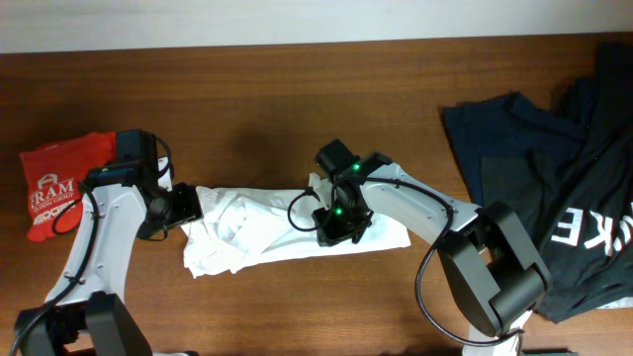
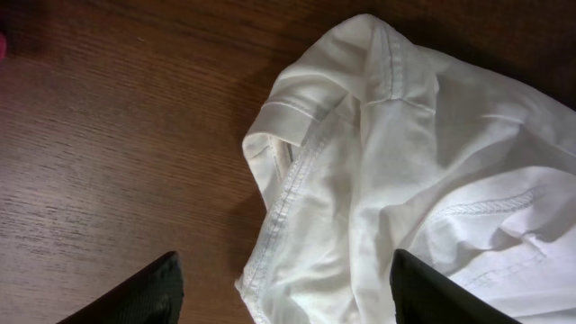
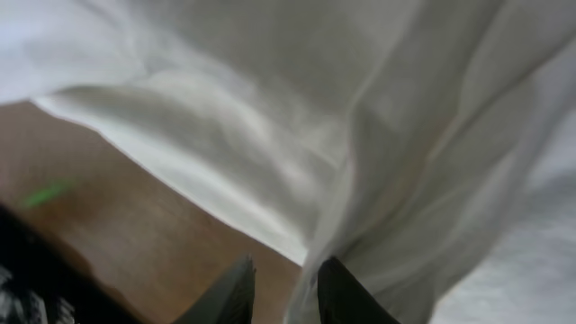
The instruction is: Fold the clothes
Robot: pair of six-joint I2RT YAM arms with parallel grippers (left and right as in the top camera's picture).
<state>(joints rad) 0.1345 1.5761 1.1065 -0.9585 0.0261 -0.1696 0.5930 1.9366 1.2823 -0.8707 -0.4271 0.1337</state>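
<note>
White short-sleeved T-shirt (image 1: pixel 247 232) lies bunched in a long crumpled strip across the middle of the brown wooden table (image 1: pixel 297 99), not yet flat. No chest graphic is visible from any view.

Left gripper (image 1: pixel 186 208) sits at the strip's left end. In the left wrist view its fingers stand wide apart with nothing between them, and a stitched sleeve hem lies just ahead.

Right gripper (image 1: pixel 341 225) is over the strip's right half. In the right wrist view its fingers (image 3: pixel 229 288) are drawn close, with a fold of white cloth running down into the narrow gap. You can read this as a pinch on the shirt, though the contact itself is partly hidden.

Small folded red shirt (image 1: pixel 59 183) lies beside the left arm. The dark navy garments with white lettering (image 1: pixel 534 168) are piled at the right, well apart from the white shirt.

Judged step: spreading the shirt out before any fold.

- Close your left gripper on the single stitched hem edge, not on a wad of layers.
- Lift both ends only enough to free the cloth from the table.
- Draw them apart evenly so the creases pull out.
- Keep the left arm off the red shirt.
</note>
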